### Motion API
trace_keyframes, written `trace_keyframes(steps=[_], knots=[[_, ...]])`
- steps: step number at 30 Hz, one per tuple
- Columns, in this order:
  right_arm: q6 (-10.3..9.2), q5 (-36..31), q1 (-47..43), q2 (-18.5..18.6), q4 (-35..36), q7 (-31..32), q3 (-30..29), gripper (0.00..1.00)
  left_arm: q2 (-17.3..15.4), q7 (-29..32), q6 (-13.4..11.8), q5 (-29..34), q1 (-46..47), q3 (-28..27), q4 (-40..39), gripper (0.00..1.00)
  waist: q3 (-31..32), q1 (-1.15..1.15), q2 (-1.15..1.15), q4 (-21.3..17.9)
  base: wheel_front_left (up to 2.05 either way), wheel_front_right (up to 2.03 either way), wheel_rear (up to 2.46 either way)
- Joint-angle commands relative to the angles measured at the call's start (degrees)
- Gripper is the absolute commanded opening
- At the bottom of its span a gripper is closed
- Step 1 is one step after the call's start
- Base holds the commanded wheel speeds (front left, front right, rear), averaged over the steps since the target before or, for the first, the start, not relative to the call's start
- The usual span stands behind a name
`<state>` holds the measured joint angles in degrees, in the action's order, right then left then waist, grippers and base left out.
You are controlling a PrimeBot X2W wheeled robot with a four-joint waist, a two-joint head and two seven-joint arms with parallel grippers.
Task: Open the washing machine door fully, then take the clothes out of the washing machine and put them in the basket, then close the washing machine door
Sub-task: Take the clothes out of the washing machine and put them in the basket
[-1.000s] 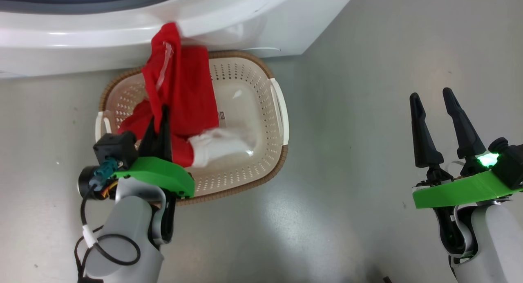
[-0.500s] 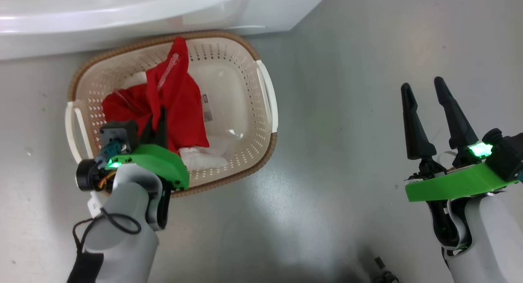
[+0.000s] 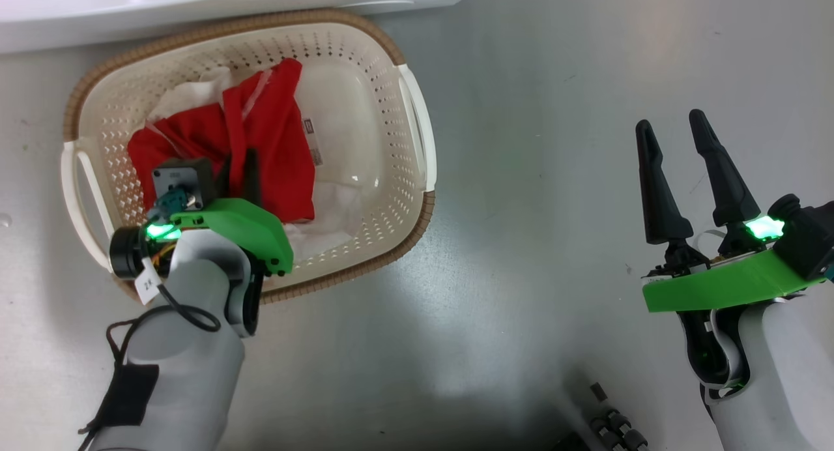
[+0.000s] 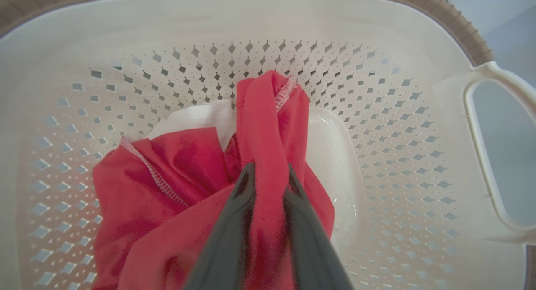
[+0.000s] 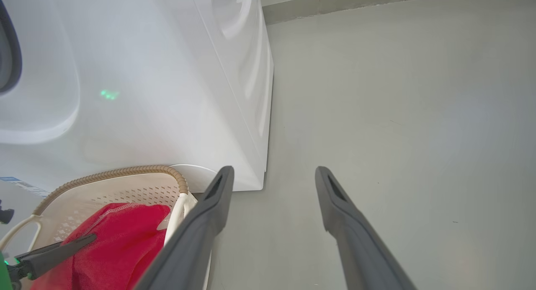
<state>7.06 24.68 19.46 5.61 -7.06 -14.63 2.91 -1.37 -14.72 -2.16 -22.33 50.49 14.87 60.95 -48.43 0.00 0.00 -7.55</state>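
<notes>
The clothes [image 3: 273,145] lie inside the basket [image 3: 384,112], mostly on its left half in head view. They are a red bundle w/ white parts showing at the far-left side and at the near-right side. The basket stands on the grey floor [image 3: 554,112], just in front of the white washing machine [image 3: 130,8], whose lower front runs along the top of head view. The far rim of the basket is very near to the machine; touching or not, I cannot tell.

The left claw [image 3: 238,164] is down in the basket, over the near part of the bundle. In left wrist view its two fingers [image 4: 234,223] stand close together. A fold of the red cloth passes btw them and touches both, but this claw is opening to let go of the clothes. The fold goes on beyond the fingertips as a ridge w/ pale stitching on its edge. The rest of the fabric rests on the basket bottom. The right half of the bottom is glossy, and a paper label [image 3: 311,138] lies just beside the cloth edge.

The right claw [image 3: 670,120] hovers over the floor, well apart from the basket, on the right, w/ its fingers wide apart. In right wrist view the machine's corner, the brown rim of the basket and the red cloth are at the left of its fingers.
</notes>
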Motion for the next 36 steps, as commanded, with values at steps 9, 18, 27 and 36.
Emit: trace_keyframes(steps=[9,18,27,36], knots=[[0.43,0.5,-0.7,0.1,0.4,-0.4,1.2,1.00,-1.5,-0.3,-0.8,-0.4,-1.2,-1.8,-0.2,1.00,1.5,0.00,0.00,0.2,0.00,0.00,0.00],[0.43,0.2,-1.3,0.2,-0.8,-0.4,1.0,1.00,-1.5,-0.3,-0.2,0.1,-5.9,-5.0,-5.1,1.00,7.9,0.00,0.00,1.1,0.00,0.00,0.00],[0.43,-0.6,-4.6,0.7,-2.7,-0.4,0.1,1.00,-1.5,-0.3,1.5,2.9,-14.3,-9.3,-14.6,1.00,17.3,0.00,0.00,2.9,0.00,0.00,0.00],[0.43,-1.2,-8.9,0.4,-3.9,-0.4,-1.5,1.00,-1.5,-0.3,3.1,3.9,-21.1,-11.6,-20.9,1.00,24.8,0.00,0.00,4.2,0.00,0.00,0.00]])
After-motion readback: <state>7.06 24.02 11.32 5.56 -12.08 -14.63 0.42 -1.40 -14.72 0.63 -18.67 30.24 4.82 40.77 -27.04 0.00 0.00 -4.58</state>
